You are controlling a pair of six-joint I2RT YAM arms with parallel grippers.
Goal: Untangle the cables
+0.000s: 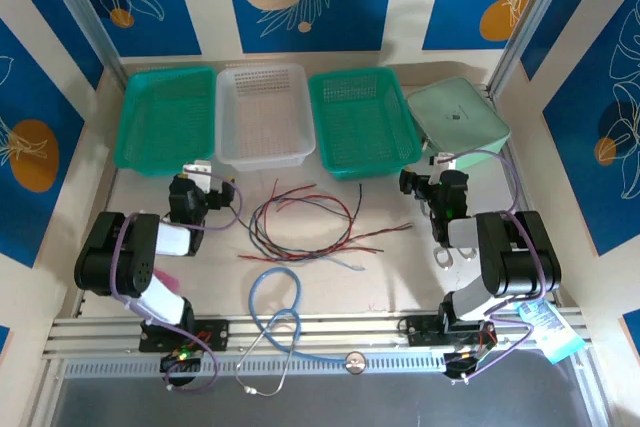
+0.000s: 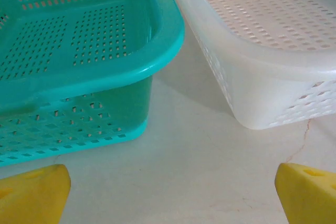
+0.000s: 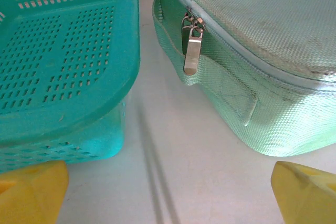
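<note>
The cables (image 1: 300, 224), thin red, black and blue-grey wires, lie loosely curled together on the table's middle, between the two arms. My left gripper (image 1: 200, 179) rests to their left near the baskets; in the left wrist view it (image 2: 173, 192) stands open, yellow fingertips (image 2: 31, 195) wide apart over bare table. My right gripper (image 1: 418, 183) sits to the right of the cables; in the right wrist view it (image 3: 170, 195) is open too, yellow fingertips (image 3: 307, 190) at the frame corners with nothing between them.
A row stands along the back: teal basket (image 1: 165, 117), white basket (image 1: 262, 112), second teal basket (image 1: 362, 122) and a pale green zippered case (image 1: 458, 115). A thick light-blue looped tube (image 1: 275, 302) with metal ends lies at the front edge.
</note>
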